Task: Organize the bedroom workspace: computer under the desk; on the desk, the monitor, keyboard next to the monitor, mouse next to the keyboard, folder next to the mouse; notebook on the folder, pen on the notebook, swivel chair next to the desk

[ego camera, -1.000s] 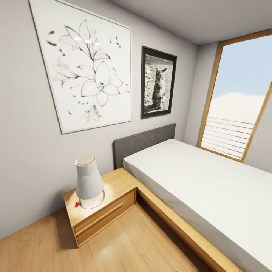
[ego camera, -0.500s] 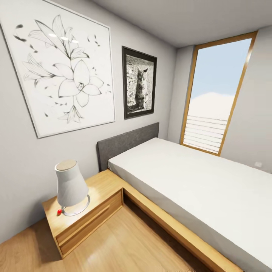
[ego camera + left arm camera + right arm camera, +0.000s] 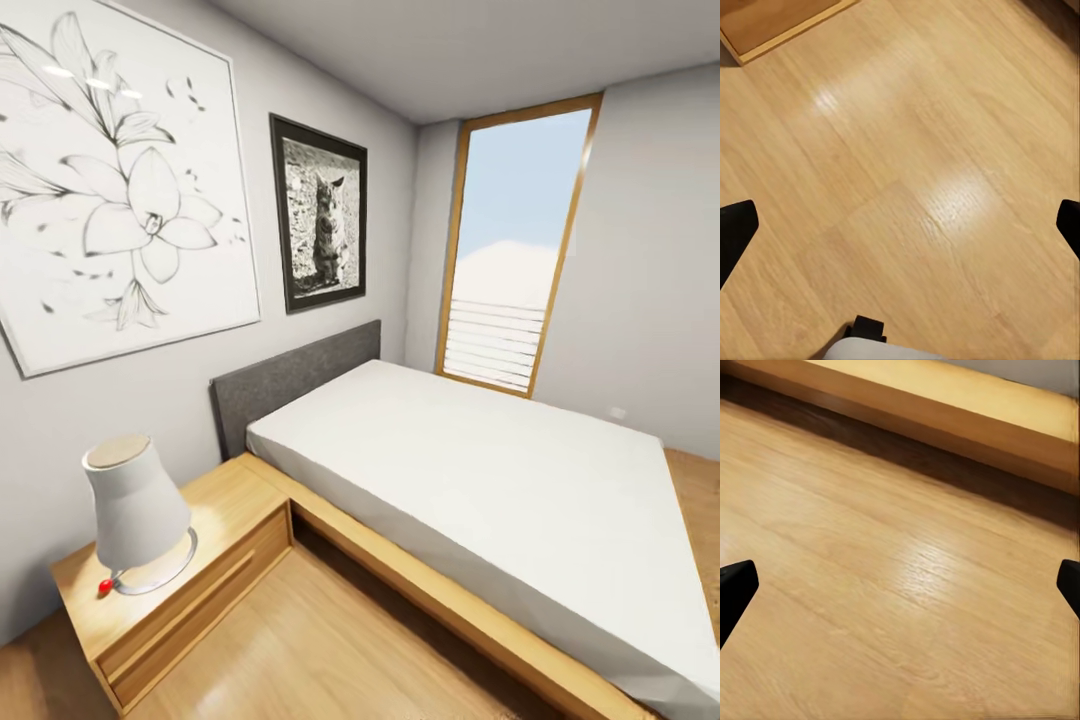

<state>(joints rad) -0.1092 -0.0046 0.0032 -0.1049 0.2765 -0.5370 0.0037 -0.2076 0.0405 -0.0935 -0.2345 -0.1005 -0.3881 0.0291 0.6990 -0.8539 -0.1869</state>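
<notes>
Spread grippers [image 3: 900, 225] above bare floor [image 3: 907, 150]

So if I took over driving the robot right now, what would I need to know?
Left tool: open, holding nothing, over bare wood floor.
Right tool: open, holding nothing, over floor by the bed frame.
The head camera faces a bed, a nightstand with a lamp, two wall pictures and a window.
Desk, chair, folder and the other work things: not in sight, so nothing can be counted as done.
Next: probably turn to find the desk.
</notes>
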